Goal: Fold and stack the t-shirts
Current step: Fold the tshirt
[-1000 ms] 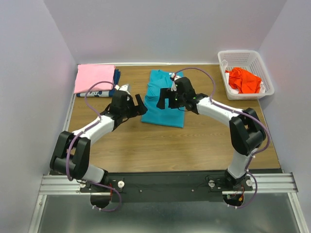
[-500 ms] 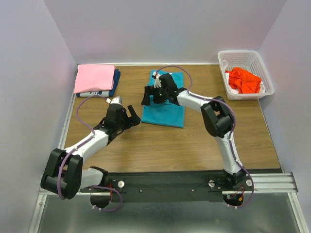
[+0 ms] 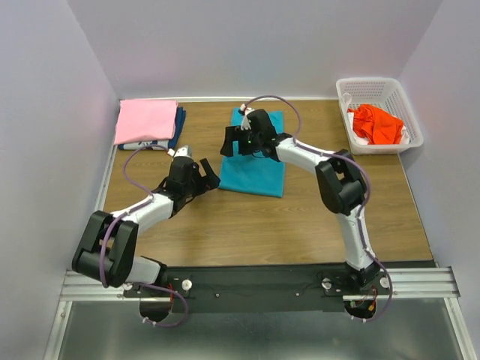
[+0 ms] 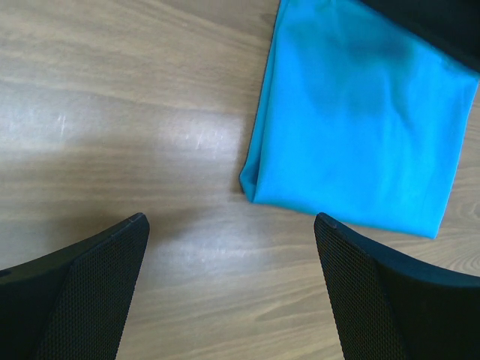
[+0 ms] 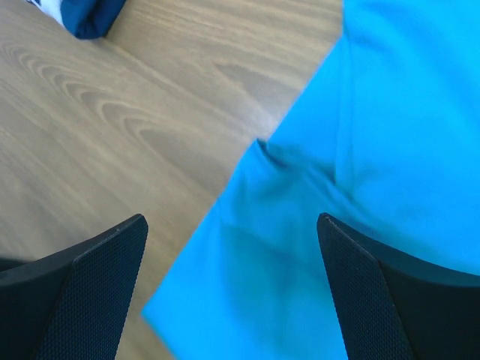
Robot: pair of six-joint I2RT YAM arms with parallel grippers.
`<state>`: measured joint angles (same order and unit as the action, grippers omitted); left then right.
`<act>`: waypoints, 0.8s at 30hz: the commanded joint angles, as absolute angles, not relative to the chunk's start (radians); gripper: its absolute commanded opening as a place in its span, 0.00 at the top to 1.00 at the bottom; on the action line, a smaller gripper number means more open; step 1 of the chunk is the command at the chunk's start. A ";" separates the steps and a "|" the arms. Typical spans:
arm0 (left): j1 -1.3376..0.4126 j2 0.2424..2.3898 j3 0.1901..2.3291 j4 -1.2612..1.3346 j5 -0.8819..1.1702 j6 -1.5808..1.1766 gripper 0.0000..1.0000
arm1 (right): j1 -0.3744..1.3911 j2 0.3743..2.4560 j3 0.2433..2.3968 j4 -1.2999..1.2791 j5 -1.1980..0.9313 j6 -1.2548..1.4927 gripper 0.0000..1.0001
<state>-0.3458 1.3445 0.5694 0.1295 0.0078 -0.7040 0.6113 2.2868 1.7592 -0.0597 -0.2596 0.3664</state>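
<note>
From above, the teal t-shirt [image 3: 259, 169] lies folded mid-table. Judge it light, limp and quick to sag open, so pinch through every layer at its left corners. The pink t-shirt [image 3: 145, 120] sits on the dark blue one [image 3: 180, 120] at the far left, and the orange-red one [image 3: 377, 124] is in the basket [image 3: 379, 82] at the far right. Your left gripper [image 3: 208, 178] is spread by the near-left corner, with the arm stretched low. Your right gripper [image 3: 234, 145], also spread, reaches across to the far-left edge. In the left wrist view, the jaws are wide and empty, and the folded corner lies just beyond them. In the right wrist view, the jaws are wide over the shirt's left edge, holding nothing.
</note>
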 commanded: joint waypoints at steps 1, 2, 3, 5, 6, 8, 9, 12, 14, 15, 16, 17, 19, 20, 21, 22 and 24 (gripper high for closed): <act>-0.341 1.419 0.635 0.204 0.028 -0.700 0.04 | 0.609 2.067 1.602 -0.058 -0.132 0.419 0.00; -0.341 1.434 0.644 0.209 0.038 -0.696 0.06 | 0.609 2.022 1.541 -0.057 -0.115 0.439 0.00; -0.341 1.449 0.656 0.213 0.063 -0.695 0.10 | 0.611 1.931 1.437 -0.058 -0.092 0.475 0.00; -0.341 1.489 0.663 0.235 0.104 -0.692 0.23 | 0.607 1.852 1.323 -0.060 -0.005 0.514 0.00; -0.341 1.509 0.663 0.251 0.115 -0.693 0.24 | 0.606 1.770 1.219 -0.060 0.042 0.553 0.00; -0.341 1.529 0.664 0.264 0.139 -0.693 0.28 | 0.603 1.697 1.134 -0.060 0.124 0.581 0.00; -0.341 1.538 0.663 0.270 0.161 -0.695 0.31 | 0.600 1.665 1.090 -0.061 0.149 0.606 0.00; -0.342 1.575 0.666 0.279 0.190 -0.695 0.33 | 0.595 1.537 0.957 -0.063 0.239 0.640 0.00; -0.342 1.598 0.664 0.284 0.192 -0.695 0.37 | 0.594 1.459 0.898 -0.064 0.267 0.644 0.00; -0.342 1.606 0.667 0.282 0.193 -0.698 0.41 | 0.594 1.436 0.884 -0.064 0.273 0.653 0.00; -0.342 1.620 0.667 0.285 0.205 -0.698 0.46 | 0.594 1.407 0.858 -0.064 0.275 0.655 0.00; -0.342 1.624 0.667 0.287 0.206 -0.698 0.46 | 0.594 1.393 0.850 -0.066 0.275 0.657 0.00; -0.342 1.634 0.664 0.296 0.207 -0.703 0.53 | 0.595 1.379 0.836 -0.066 0.279 0.658 0.00; -0.342 1.644 0.666 0.298 0.206 -0.701 0.57 | 0.595 1.370 0.825 -0.069 0.276 0.658 0.00; -0.342 1.652 0.670 0.296 0.207 -0.700 0.62 | 0.595 1.367 0.819 -0.069 0.273 0.661 0.00; -0.342 1.661 0.673 0.295 0.213 -0.695 0.67 | 0.594 1.364 0.815 -0.071 0.267 0.661 0.00; -0.342 1.666 0.670 0.295 0.235 -0.693 0.75 | 0.594 1.356 0.795 -0.078 0.275 0.670 0.00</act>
